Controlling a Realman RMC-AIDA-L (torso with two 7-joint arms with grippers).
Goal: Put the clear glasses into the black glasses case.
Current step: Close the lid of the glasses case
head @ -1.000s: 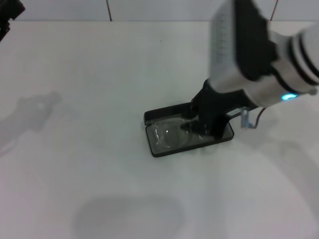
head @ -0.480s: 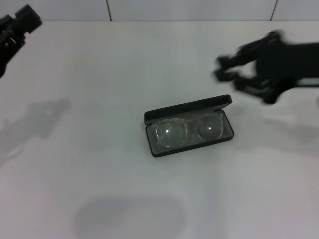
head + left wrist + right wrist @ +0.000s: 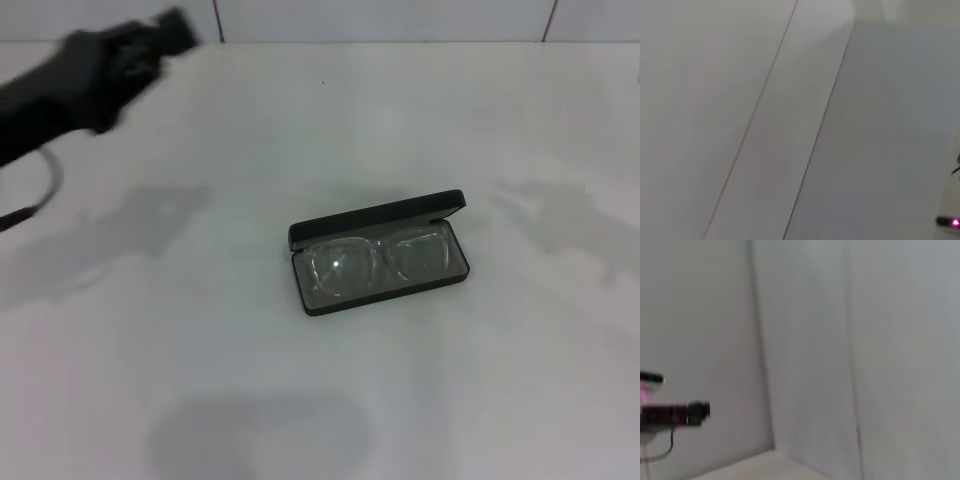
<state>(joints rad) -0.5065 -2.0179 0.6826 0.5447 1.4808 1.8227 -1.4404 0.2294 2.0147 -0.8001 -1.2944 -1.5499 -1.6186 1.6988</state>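
Observation:
The black glasses case (image 3: 378, 253) lies open in the middle of the white table, its lid (image 3: 380, 218) standing up along the far side. The clear glasses (image 3: 378, 262) rest inside it on the grey lining, lenses side by side along the case. My left gripper (image 3: 150, 42) hangs high over the table's far left corner, well away from the case and blurred. My right gripper is out of the head view, and only its shadow (image 3: 570, 220) falls on the table right of the case. Both wrist views show mostly pale wall.
The white table (image 3: 320, 400) ends at a tiled wall (image 3: 380, 18) at the back. A cable (image 3: 45, 190) loops under the left arm. A dark arm part (image 3: 675, 412) with a pink light shows far off in the right wrist view.
My right gripper came away from the glasses in the case, lifted away to the right and left the head view. My left arm has swung in from the far left corner.

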